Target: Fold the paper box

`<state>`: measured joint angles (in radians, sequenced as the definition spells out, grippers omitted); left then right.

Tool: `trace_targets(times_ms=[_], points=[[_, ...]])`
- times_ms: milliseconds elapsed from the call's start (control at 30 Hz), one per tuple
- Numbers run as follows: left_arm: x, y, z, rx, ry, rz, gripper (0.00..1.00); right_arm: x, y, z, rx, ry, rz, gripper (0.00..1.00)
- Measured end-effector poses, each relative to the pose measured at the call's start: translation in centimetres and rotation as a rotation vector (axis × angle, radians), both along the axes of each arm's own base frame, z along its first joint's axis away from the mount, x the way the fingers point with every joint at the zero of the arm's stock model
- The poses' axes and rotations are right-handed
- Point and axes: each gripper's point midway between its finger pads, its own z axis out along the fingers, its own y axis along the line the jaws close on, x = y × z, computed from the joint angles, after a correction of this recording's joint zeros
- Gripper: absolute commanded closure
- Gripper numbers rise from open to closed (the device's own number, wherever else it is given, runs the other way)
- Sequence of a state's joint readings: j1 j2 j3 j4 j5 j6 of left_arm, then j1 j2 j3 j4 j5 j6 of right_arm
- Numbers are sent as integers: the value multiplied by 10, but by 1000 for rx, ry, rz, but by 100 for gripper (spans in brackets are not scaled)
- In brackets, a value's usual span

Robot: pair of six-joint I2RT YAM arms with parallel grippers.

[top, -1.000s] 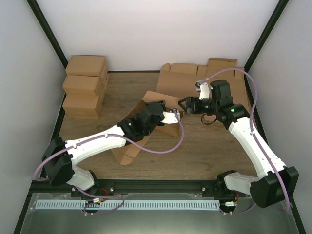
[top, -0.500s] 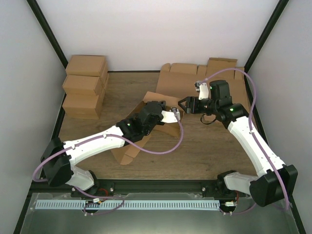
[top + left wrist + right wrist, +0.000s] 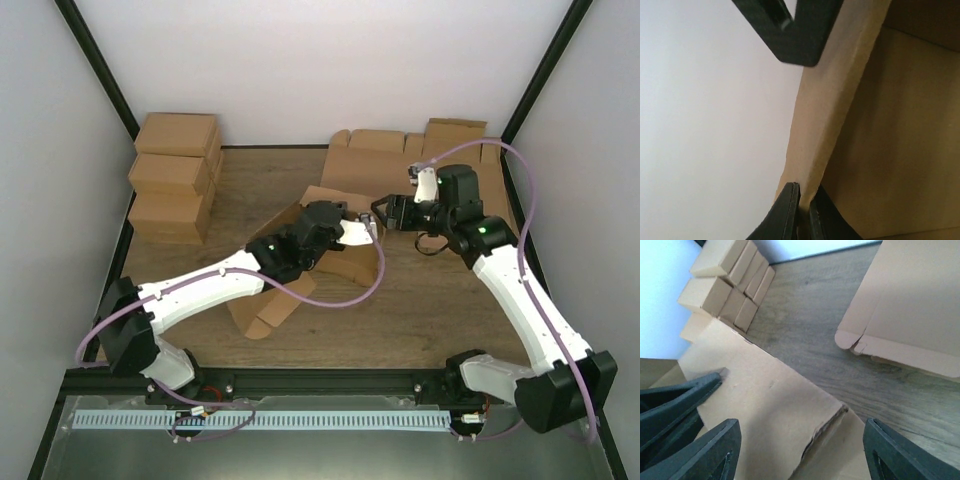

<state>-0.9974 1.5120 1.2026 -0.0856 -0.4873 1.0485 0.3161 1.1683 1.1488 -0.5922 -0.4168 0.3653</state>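
Left wrist: left tool [image 3: 804, 195] pinches the plain paper box [image 3: 880, 125].

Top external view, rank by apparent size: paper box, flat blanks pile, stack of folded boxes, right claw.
1. paper box and flat blanks pile: these look alike and both are partly hidden, so I can't rank them.
2. stack of folded boxes
3. right claw, clearly the smallest

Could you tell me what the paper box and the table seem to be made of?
The paper box looks like brown cardboard, matte, with creases and a fibrous edge. The table shows brown wood grain; solid wood or laminate, I cannot tell.
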Motion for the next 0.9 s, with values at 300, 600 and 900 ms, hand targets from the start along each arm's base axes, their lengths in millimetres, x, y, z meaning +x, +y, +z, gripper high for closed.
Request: trace_targets(times_ms=[300, 600, 900], points=[[9, 1, 22, -152, 176, 77, 96, -17, -31, 79, 48, -242, -139, 29], [52, 33, 45, -451, 472, 234, 96, -40, -58, 131, 83, -413, -254, 29], [78, 103, -48, -692, 976, 484, 96, -24, -45, 90, 15, -255, -201, 24]])
